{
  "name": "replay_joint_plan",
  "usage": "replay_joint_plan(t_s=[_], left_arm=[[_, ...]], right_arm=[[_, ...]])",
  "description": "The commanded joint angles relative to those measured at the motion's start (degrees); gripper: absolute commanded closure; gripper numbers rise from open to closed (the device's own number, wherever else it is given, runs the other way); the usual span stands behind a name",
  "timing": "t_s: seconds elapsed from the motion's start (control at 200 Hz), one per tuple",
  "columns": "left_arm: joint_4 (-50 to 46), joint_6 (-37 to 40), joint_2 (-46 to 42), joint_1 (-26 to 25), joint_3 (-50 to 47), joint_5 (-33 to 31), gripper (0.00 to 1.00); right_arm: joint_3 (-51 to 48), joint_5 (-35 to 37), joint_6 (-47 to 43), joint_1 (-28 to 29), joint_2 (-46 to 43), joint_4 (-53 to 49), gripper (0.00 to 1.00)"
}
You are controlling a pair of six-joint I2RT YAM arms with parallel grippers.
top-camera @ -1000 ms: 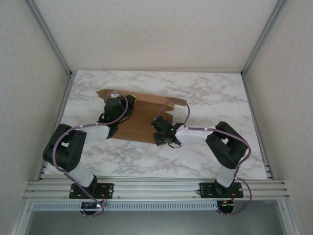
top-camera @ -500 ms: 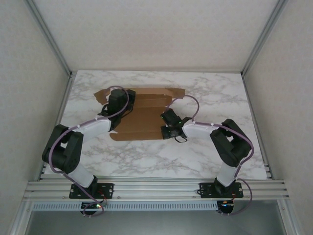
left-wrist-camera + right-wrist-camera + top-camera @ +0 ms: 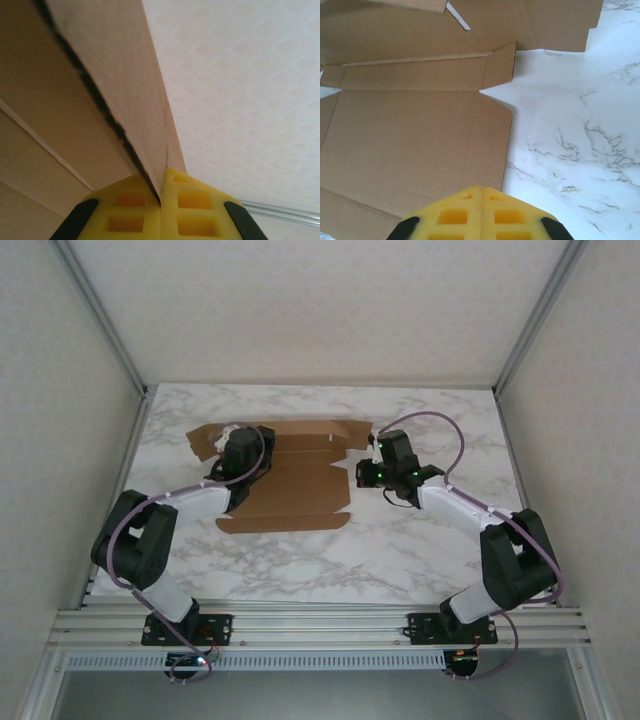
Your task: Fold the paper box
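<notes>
Left gripper (image 3: 161, 186) is pinching the paper box (image 3: 300, 495) by a flap. Right gripper (image 3: 481, 196), pads together and empty, should be bracing the box's crease.

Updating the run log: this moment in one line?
box: mostly flat on table | left gripper: shut on flap | right gripper: shut, empty

The plain brown die-cut cardboard box (image 3: 295, 490) lies mostly unfolded towards the far left of the white marbled worktop (image 3: 420, 540). Its broad main panel lies flat with a rounded near-right corner, and creased side strips and small tabs spread along its far edge. Along its far side a flap (image 3: 115, 75) is raised off the surface, its edge caught between the yellow pads of the left pincer (image 3: 161, 187), while on the right a short tab (image 3: 500, 62) shows its corrugated edge beside a notch in the outline.
</notes>
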Motion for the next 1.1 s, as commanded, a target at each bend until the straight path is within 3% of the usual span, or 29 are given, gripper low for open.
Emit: replay_joint_plan(t_s=[0.0,0.205,0.471,0.711,0.936,1.091], left_arm=[[3.8,1.9,-0.5,-0.4,-2.6,0.3,1.0],[3.4,2.0,-1.6,-0.4,-3.7,-0.1,1.0],[2.3,1.5,-1.4,-0.6,-3.3,0.2,1.0],[1.9,0.7,-1.3,-1.1,-3.4,0.8,1.0],[2.4,0.0,-1.5,-1.5,-4.1,1.1,1.0],[3.0,-0.6,-1.3,-1.6,-4.7,1.6,1.0]], right_arm=[[1.8,-2.1,2.2,-2.0,1.7,2.4,1.0],[7.6,6.7,9.1,-2.4,11.3,0.0,1.0],[6.6,8.0,18.0,-2.3,21.3,15.9,1.0],[9.3,11.0,21.4,-2.3,27.4,21.9,1.0],[12.1,8.9,25.1,-2.3,32.7,25.5,1.0],[13.0,1.8,27.7,-2.3,34.7,31.7,1.0]])
